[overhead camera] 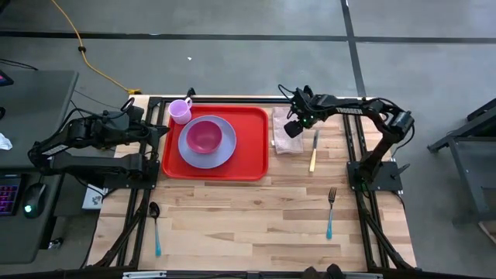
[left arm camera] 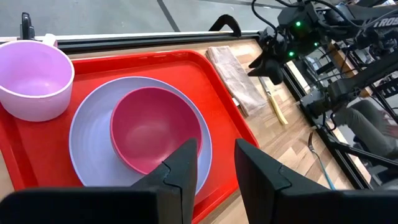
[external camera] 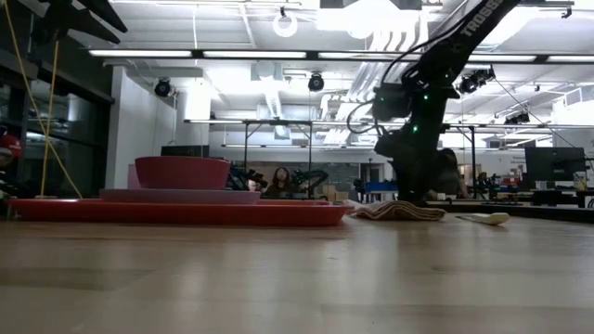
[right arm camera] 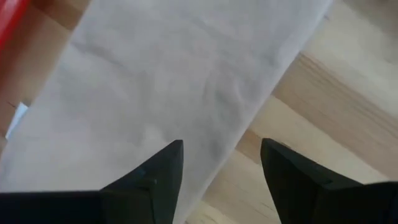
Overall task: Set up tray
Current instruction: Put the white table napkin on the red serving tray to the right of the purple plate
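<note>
Tray (overhead camera: 256, 167) at upper centre of the high view, carrying plate (overhead camera: 225, 151), bowl (overhead camera: 204, 136) and cup (overhead camera: 180, 110). My right gripper (overhead camera: 293, 129) hovers, jaws spread, over the napkin (overhead camera: 285, 144) beside the tray's right rim, just left of the knife (overhead camera: 313, 152); my left gripper (left arm camera: 211, 163) waits at the tray's left edge, jaws parted, holding nothing

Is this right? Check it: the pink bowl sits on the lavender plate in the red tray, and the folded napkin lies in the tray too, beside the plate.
One thing is wrong. The napkin is not in the tray; it lies on the wooden table just beyond the tray's right rim, as the high view shows. The pink bowl does sit on the lavender plate in the tray.
</note>
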Robot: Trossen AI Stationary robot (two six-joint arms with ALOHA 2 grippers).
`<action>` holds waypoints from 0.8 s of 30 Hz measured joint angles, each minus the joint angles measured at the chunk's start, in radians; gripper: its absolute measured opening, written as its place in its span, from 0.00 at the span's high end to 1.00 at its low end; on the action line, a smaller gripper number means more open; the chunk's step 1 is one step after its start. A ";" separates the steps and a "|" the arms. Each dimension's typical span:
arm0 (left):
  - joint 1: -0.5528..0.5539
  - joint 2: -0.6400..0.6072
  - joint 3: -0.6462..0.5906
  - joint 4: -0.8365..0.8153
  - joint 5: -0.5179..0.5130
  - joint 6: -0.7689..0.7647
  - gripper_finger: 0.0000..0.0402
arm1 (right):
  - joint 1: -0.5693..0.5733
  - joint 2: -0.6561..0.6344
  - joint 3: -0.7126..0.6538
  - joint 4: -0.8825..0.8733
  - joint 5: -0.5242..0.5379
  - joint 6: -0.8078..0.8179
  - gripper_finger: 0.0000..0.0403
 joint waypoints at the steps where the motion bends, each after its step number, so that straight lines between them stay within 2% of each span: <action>1: 0.000 0.000 0.000 0.000 0.000 0.000 0.66 | -0.007 0.005 0.000 0.006 -0.016 0.000 0.51; 12: 0.000 0.000 0.000 0.002 0.000 0.000 0.66 | -0.032 0.116 0.005 0.034 -0.071 0.001 0.51; 24: 0.000 0.000 0.000 0.004 -0.007 -0.010 0.66 | -0.030 0.128 0.003 0.056 -0.099 0.005 0.52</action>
